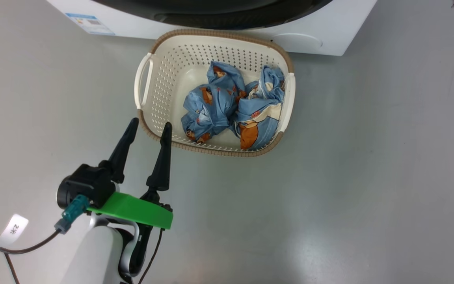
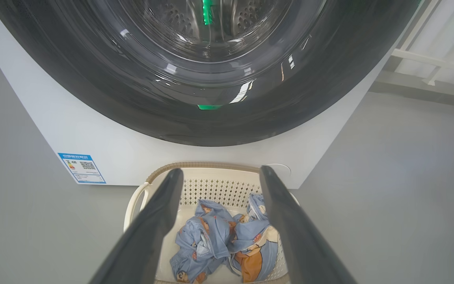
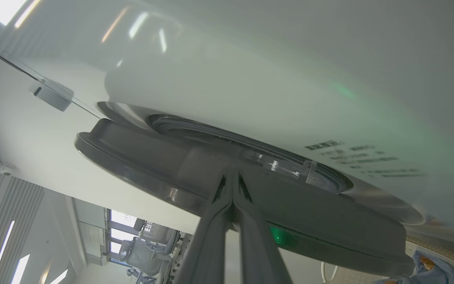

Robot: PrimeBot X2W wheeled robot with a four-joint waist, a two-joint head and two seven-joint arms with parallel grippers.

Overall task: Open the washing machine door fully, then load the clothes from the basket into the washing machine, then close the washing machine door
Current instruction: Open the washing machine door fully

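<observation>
1. Here, the basket [image 1: 219, 34] sits on the grey floor [image 1: 369, 177] right in front of the washing machine [image 1: 329, 39]. Its long axis runs left to right, roughly parallel to the machine's front, with one of the handles [image 1: 142, 81] at each short end.
2. The basket's far long side lies close under the machine's lower edge. Whether they touch cannot be told.
3. The clothes [image 1: 227, 106] lie crumpled in the middle and right of the basket, leaving the left end bare.
4. The left end effector [image 1: 150, 123] hangs with its fingers spread wide and nothing between them. They point towards the machine, and the tips are just over the basket's near left corner.
5. In the left wrist view, those fingers frame the clothes, with the washing machine door [image 2: 211, 122] above them facing the camera.
6. The right end effector [image 3: 233, 185] has its fingers pressed together, gripping nothing that shows. Its tips are at the door's dark rim.
7. In the right wrist view, a narrow gap shows between that rim and the white front, so the door looks slightly ajar.
8. Open floor spreads to the right of the basket and on its near side. On the left, the blue label [image 1: 89, 23] marks the machine's lower corner.
</observation>
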